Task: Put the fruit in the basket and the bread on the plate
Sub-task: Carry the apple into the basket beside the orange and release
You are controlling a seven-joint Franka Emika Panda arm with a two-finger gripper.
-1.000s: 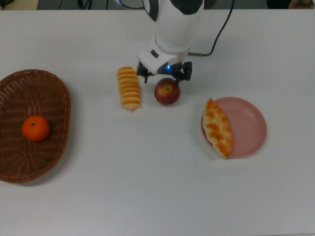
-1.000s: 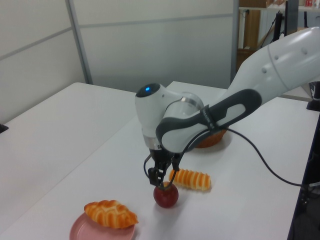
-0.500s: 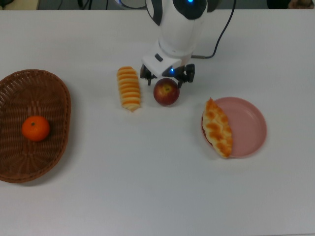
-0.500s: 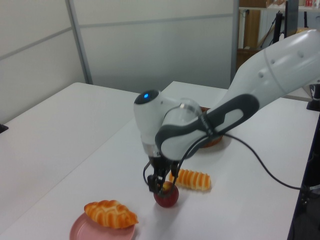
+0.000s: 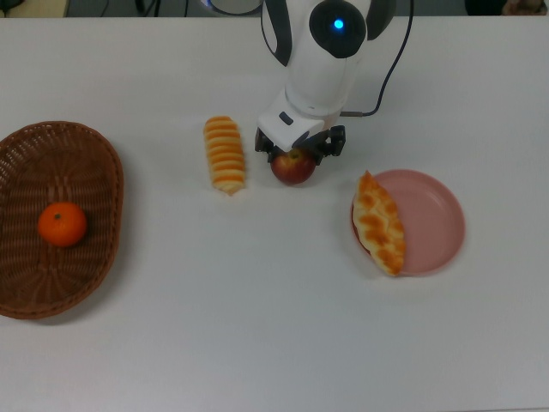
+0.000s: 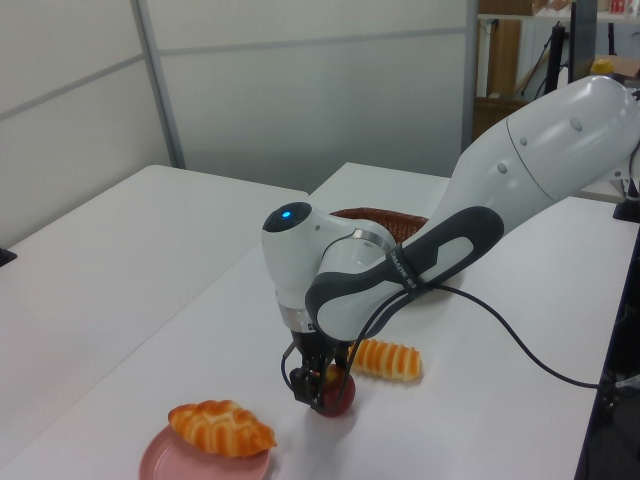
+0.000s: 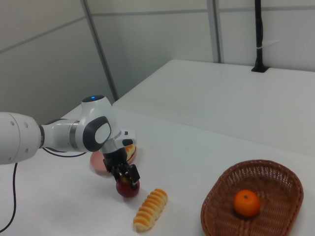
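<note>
Apple [image 5: 293, 166] sat on the surface [image 5: 274, 326] between the ribbed loaf [image 5: 225, 154] and the pink plate [image 5: 433, 221], and the claw [image 5: 299, 153] had dropped onto it. A second earlier the claw hung just above and behind the fruit; half a second earlier it was lower; at this point the fingers straddled the apple, one on each side. They were apart around it, and I could not confirm they had clamped yet. The apple itself had barely shifted.

My read: grasp phase on the last loose fruit, with lift and carry to the basket [image 5: 60, 292] not yet begun. The mandarin [image 5: 62, 223] was already in the basket, far over on the top view's left. The plaited loaf [image 5: 379, 221] lay across the plate's rim on the top view's left side, so half the bread was done; the ribbed loaf was still on the surface.

Surface was plain white, nothing else on it but the arm's black cable [image 5: 390, 64]. Room looked like an office: pale partition walls with grey metal strips, and a second white table behind.
</note>
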